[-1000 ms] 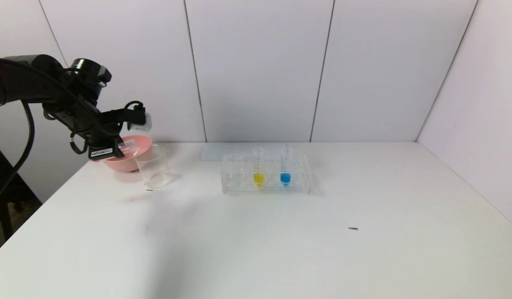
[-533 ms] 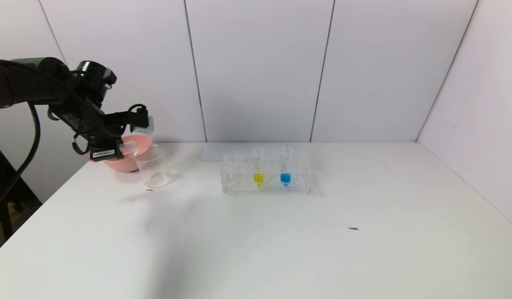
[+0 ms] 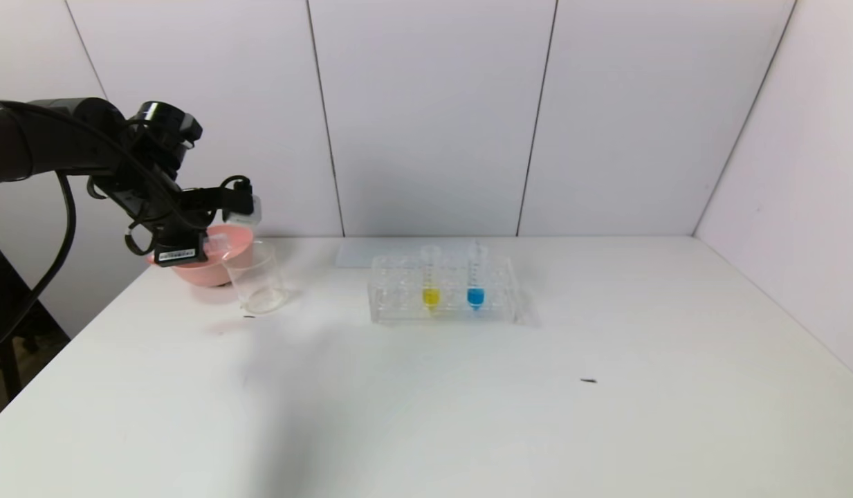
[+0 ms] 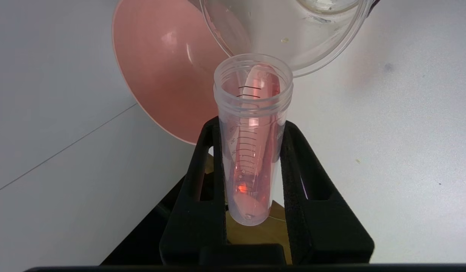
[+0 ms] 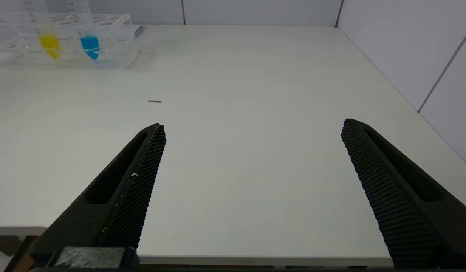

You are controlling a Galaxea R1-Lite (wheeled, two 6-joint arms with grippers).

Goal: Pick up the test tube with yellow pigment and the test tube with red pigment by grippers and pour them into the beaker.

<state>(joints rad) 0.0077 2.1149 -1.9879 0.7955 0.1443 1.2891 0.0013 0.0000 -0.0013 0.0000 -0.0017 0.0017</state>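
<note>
My left gripper [image 4: 251, 124] is shut on the test tube with red pigment [image 4: 251, 151], holding it tipped over. Its open mouth sits just at the rim of the clear beaker [image 4: 293, 37]. Thin red liquid lies along the tube's inner wall up to the mouth. In the head view this gripper [image 3: 203, 246] hangs at the table's far left, beside the beaker [image 3: 257, 277]. The test tube with yellow pigment [image 3: 431, 287] stands upright in the clear rack [image 3: 398, 304]. My right gripper [image 5: 251, 126] is open and empty above the table's near right edge.
A pink bowl [image 3: 212, 266] stands right behind the beaker, under my left wrist. A blue-tipped tube [image 3: 475, 287] stands next to the yellow one in the rack. A small dark speck [image 3: 589, 380] lies on the white table. Walls close the back and right sides.
My left arm has shifted slightly right, carrying the tilted red tube closer over the beaker's rim. The rack and its tubes have not moved.
</note>
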